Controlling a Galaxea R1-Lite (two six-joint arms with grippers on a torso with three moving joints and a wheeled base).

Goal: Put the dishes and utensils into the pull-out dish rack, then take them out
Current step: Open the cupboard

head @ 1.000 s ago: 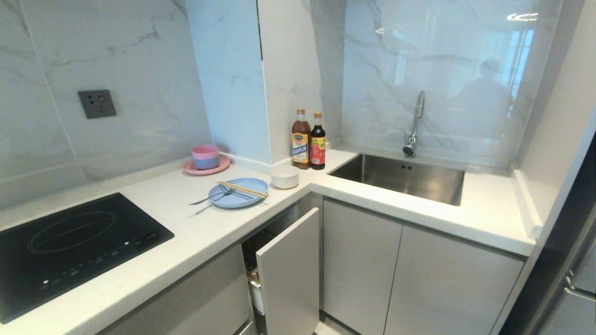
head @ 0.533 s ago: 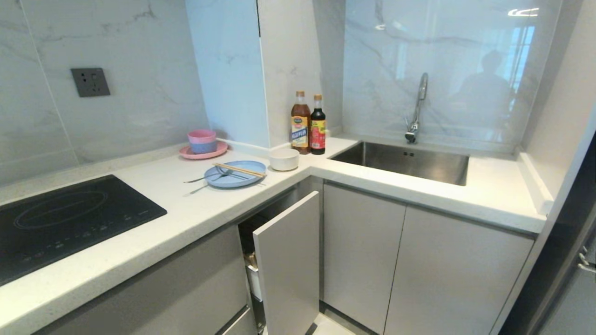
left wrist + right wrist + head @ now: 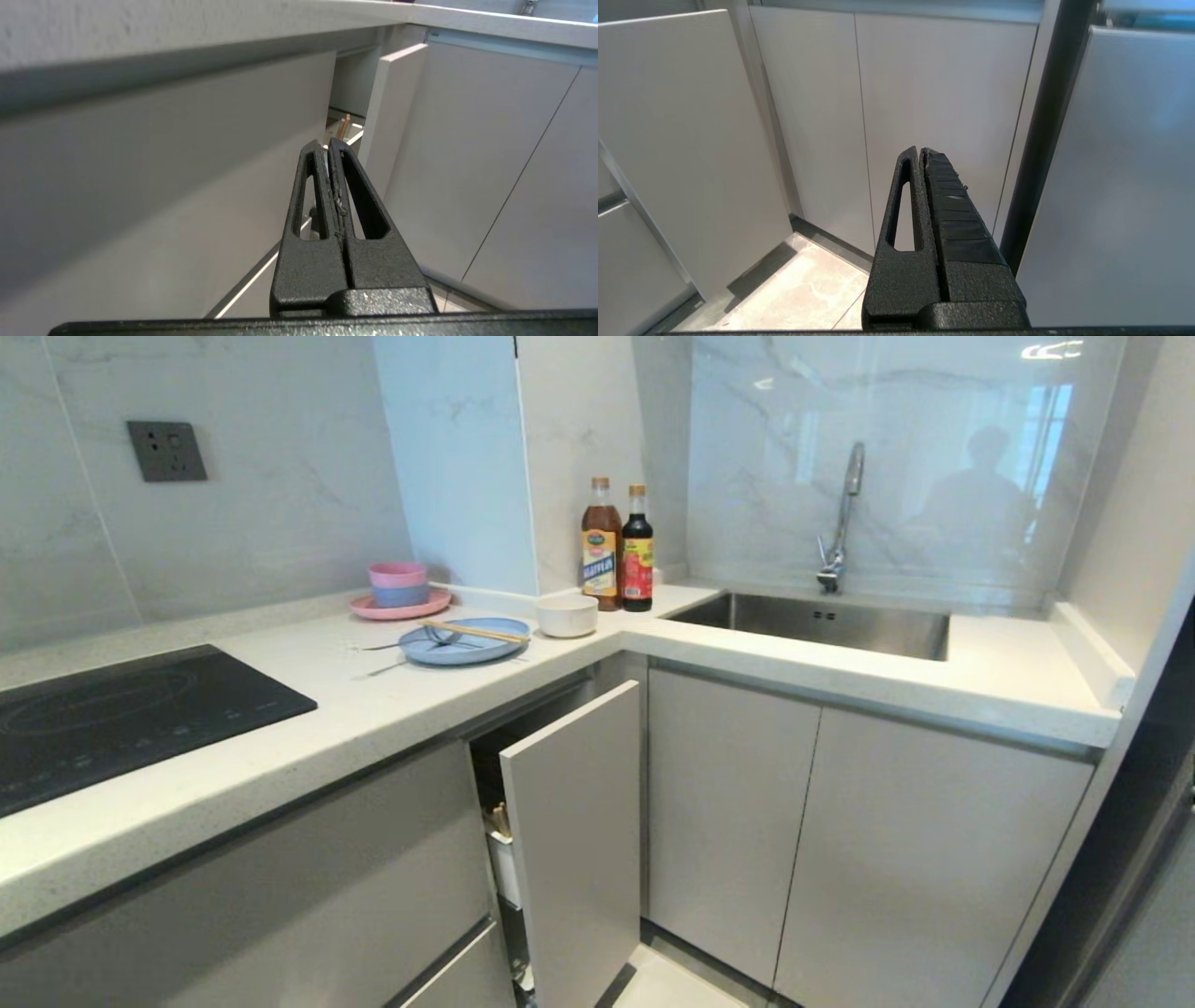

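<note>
A light-blue plate (image 3: 464,642) lies on the white counter with light-wood chopsticks (image 3: 478,632) across it and a metal fork (image 3: 403,641) hanging over its edge. An off-white bowl (image 3: 567,614) stands just to its right. Below the counter the pull-out dish rack (image 3: 571,840) stands partly pulled out behind its pale-grey front panel; a white cup (image 3: 504,866) shows in the gap. My left gripper (image 3: 327,145) is shut and empty, low beside the drawer fronts, pointing toward the rack's gap. My right gripper (image 3: 920,151) is shut and empty, facing the cabinet doors. Neither arm shows in the head view.
A pink plate with stacked pink and blue bowls (image 3: 399,589) sits at the back wall. Two sauce bottles (image 3: 618,550) stand in the corner. The steel sink (image 3: 822,621) with its tap lies to the right, a black hob (image 3: 112,709) to the left. A tall dark appliance edge (image 3: 1130,859) bounds the right.
The whole head view has shifted: the counter and its dishes now sit higher in the picture and more of the cabinet fronts and floor show. Nothing on the counter has moved.
</note>
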